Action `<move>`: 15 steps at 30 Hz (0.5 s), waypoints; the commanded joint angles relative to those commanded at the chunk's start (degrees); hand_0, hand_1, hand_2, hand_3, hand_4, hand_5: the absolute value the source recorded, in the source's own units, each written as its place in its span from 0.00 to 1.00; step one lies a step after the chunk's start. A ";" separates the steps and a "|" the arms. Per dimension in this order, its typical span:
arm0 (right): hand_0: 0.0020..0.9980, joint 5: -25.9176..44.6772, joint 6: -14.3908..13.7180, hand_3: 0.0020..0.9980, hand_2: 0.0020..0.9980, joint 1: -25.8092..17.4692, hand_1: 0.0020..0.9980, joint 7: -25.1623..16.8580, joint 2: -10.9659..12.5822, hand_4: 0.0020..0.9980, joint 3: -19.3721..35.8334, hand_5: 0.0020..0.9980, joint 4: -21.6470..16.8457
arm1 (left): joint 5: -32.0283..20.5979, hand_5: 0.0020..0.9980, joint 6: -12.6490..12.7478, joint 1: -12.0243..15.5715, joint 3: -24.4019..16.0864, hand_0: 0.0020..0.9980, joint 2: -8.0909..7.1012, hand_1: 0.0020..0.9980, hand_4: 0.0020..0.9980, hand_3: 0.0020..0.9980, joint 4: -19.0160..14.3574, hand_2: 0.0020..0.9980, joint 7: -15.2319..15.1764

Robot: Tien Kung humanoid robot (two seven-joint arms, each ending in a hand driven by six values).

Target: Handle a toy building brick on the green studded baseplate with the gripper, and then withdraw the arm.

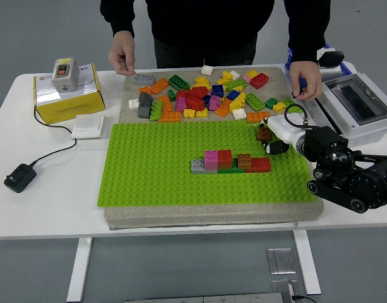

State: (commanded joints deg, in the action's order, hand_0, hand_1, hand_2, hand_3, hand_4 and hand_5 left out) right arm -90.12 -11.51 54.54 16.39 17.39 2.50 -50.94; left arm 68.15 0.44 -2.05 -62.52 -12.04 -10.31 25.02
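Note:
The green studded baseplate (161, 167) lies on a grey foam pad in the middle of the table. A short row of joined bricks (231, 162) in grey, pink, red, brown and green stands on it, right of centre. My right hand (273, 138) comes in from the right, over the plate's upper right corner. Its white fingers (281, 128) are curled on a small brown brick (264, 133), held just above the studs. The left arm does not show.
Several loose bricks (209, 95) are heaped on the foam behind the plate. A person stands at the far side, one hand (123, 58) at the pile's left corner, the other hand (305, 81) by the blue bin (298, 63). A yellow box (67, 95), a white switch plate (88, 126), a black adapter (19, 177) sit left. A grey enclosure (354, 104) sits right.

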 joint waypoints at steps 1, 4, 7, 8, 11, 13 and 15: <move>0.12 -0.04 -0.04 0.80 0.68 -0.01 0.20 0.01 -0.02 0.55 -0.01 0.35 0.00 | -0.03 0.60 0.00 0.01 0.04 0.70 0.01 0.68 0.27 0.67 0.00 0.62 -0.02; 0.12 -0.19 -0.20 0.79 0.66 -0.01 0.20 0.08 -0.11 0.55 -0.05 0.35 0.01 | -0.15 0.61 0.00 0.03 0.17 0.70 0.05 0.68 0.26 0.67 0.00 0.62 -0.12; 0.12 -0.39 -0.34 0.79 0.66 0.00 0.20 0.18 -0.16 0.55 -0.06 0.35 0.01 | -0.28 0.61 0.04 0.01 0.28 0.70 0.04 0.68 0.26 0.67 0.00 0.62 -0.25; 0.12 -0.43 -0.37 0.79 0.66 0.00 0.20 0.21 -0.18 0.55 -0.07 0.35 0.03 | -0.32 0.61 0.05 0.01 0.31 0.70 0.03 0.68 0.26 0.67 0.00 0.62 -0.29; 0.12 -0.69 -0.55 0.78 0.64 -0.04 0.19 0.36 -0.26 0.55 -0.11 0.35 0.09 | -0.56 0.62 0.12 0.03 0.50 0.70 0.01 0.68 0.26 0.67 0.00 0.62 -0.47; 0.12 -0.89 -0.63 0.78 0.64 -0.06 0.19 0.48 -0.29 0.55 -0.17 0.35 0.11 | -0.72 0.62 0.15 0.04 0.62 0.70 0.01 0.68 0.26 0.67 0.00 0.62 -0.56; 0.12 -1.02 -0.67 0.78 0.64 -0.08 0.19 0.57 -0.31 0.55 -0.25 0.35 0.13 | -0.86 0.62 0.17 0.05 0.70 0.70 0.02 0.68 0.26 0.67 0.00 0.62 -0.63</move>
State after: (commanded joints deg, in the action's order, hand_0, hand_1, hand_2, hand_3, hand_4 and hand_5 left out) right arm -91.14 -12.18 54.46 16.97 17.09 2.25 -50.82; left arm 67.28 0.62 -2.00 -61.82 -12.02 -10.31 24.39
